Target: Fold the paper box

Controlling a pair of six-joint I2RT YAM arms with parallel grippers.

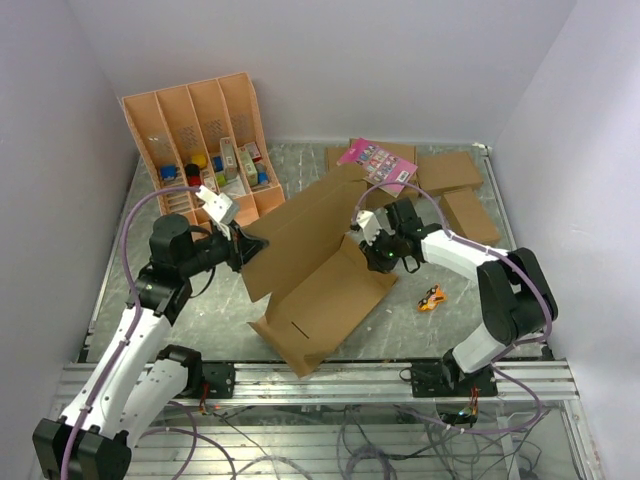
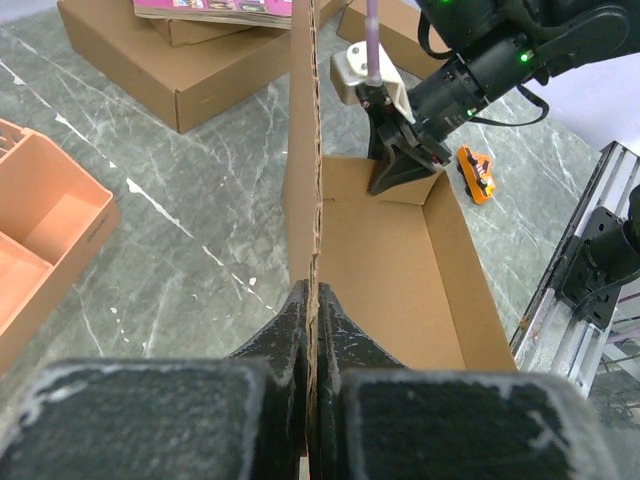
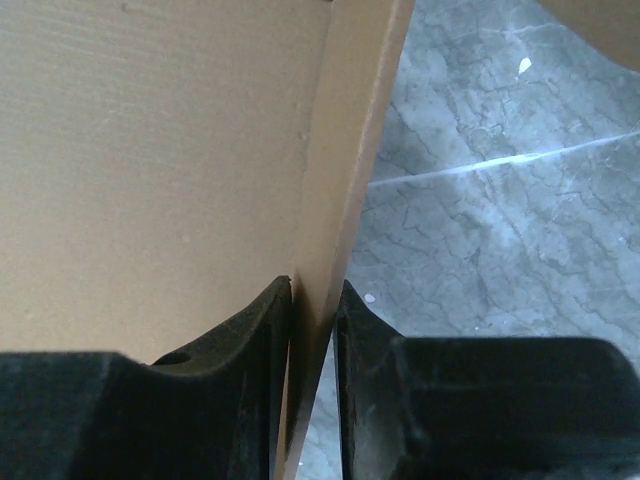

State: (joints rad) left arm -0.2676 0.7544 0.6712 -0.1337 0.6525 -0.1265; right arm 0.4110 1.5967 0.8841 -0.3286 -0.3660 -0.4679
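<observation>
Grey marbled table [image 1: 200, 310] carries the paper box [image 1: 310, 260] at its middle, half-raised, with one tall panel's edge clenched in the left gripper [image 2: 312, 300], while the right gripper [image 3: 315, 288] straddles a side wall, gripping or slack I cannot tell.

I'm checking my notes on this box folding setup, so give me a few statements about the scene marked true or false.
1. The left gripper is shut on an edge of the paper box. True.
2. The right gripper has a finger on each side of a box wall. True.
3. The paper box lies fully flat. False: one large panel stands upright.
4. The pink booklet lies inside the paper box. False: it rests on a smaller cardboard box.
5. The right gripper holds the small orange object. False: it lies on the table.
</observation>
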